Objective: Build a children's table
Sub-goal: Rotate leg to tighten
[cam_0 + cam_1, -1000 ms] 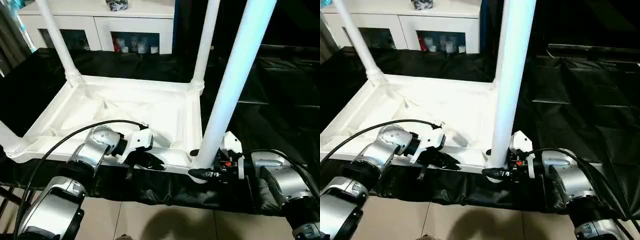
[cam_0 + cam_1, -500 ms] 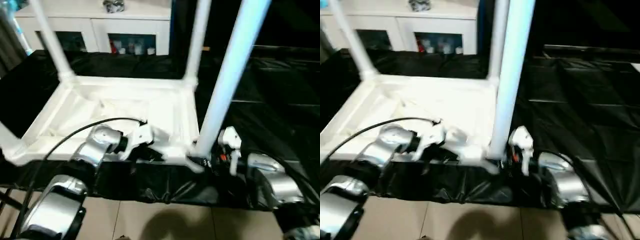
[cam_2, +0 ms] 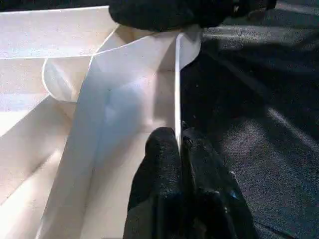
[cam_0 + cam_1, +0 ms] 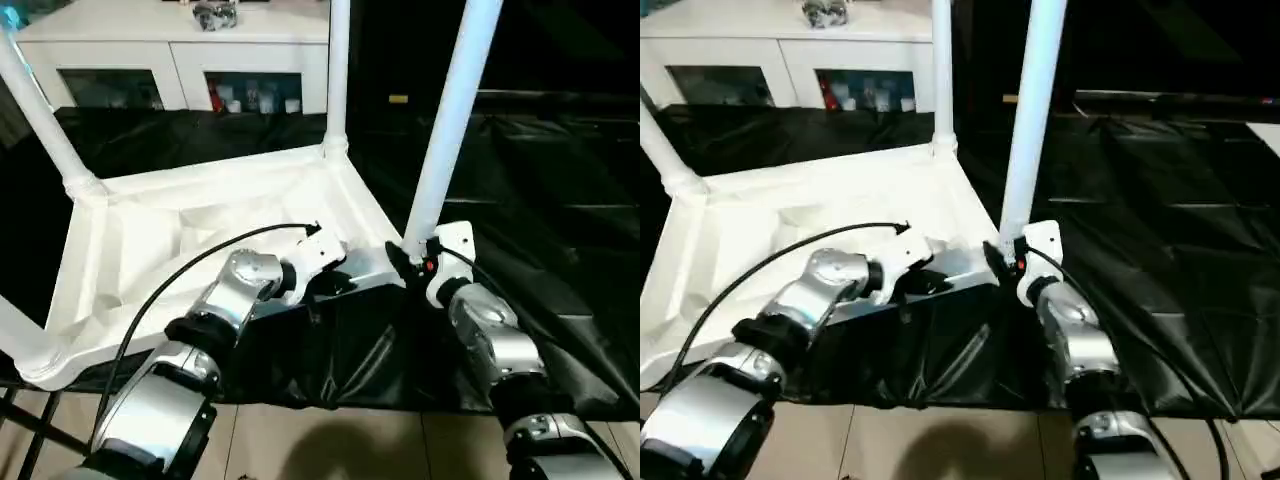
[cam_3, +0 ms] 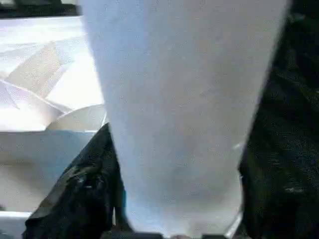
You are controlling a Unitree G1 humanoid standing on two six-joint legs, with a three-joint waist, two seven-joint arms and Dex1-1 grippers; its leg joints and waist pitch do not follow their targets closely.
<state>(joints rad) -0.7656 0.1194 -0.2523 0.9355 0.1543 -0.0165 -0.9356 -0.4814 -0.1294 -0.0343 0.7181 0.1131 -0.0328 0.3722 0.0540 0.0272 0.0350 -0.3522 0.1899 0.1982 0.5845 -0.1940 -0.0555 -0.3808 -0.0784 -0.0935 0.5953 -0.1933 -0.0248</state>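
Observation:
The children's table lies upside down on the black cloth, its white top [image 4: 190, 225] ribbed side up. Legs stand in its corner sockets: near right leg [image 4: 447, 130], far right leg [image 4: 337, 80], far left leg [image 4: 40, 120], and a near left leg [image 4: 18, 340] cut off by the picture's edge. My left gripper [image 3: 178, 140] is shut on the thin rim of the top's near side, close to the near right corner, seen from above as the left gripper [image 4: 335, 275]. My right gripper [image 4: 405, 262] is shut on the base of the near right leg [image 5: 179, 124], one black finger [image 5: 84, 184] on each side.
A white cabinet [image 4: 180, 55] with glass doors stands behind the table. The black cloth [image 4: 560, 200] covers the work surface and hangs bunched below the table's near edge. Tiled floor [image 4: 330, 445] shows beneath my arms.
The table top has swung round: its near right corner has gone away from me and the near edge now lies slanted. Both grippers kept their holds and moved with it. The view shifted too.

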